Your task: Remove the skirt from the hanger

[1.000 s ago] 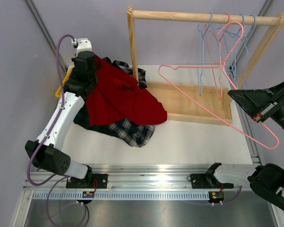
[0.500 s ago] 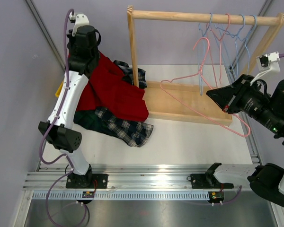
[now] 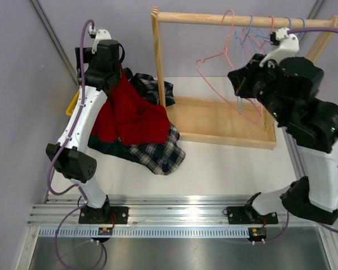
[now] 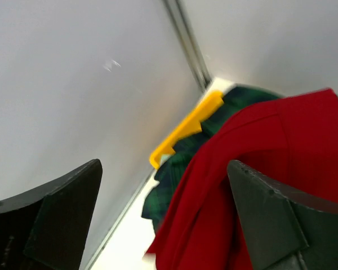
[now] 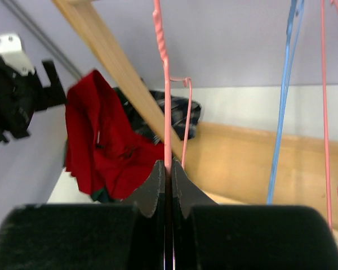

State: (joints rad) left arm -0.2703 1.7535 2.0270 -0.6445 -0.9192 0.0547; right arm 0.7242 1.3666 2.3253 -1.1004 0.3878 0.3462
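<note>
Locate the red skirt (image 3: pixel 129 115) at the left of the tabletop (image 3: pixel 231 169). It is off the hanger (image 5: pixel 167 112) and drapes crumpled over a pile of plaid clothes (image 3: pixel 158 156). Its top edge lies beside the left tool (image 4: pixel 163 167), whose fingers stand wide apart. Note that the right tool (image 5: pixel 169 169) is clamped on the bare pink wire hanger, under the wooden rack (image 3: pixel 158 56) rail and beside the blue hangers (image 5: pixel 281 112).
</note>
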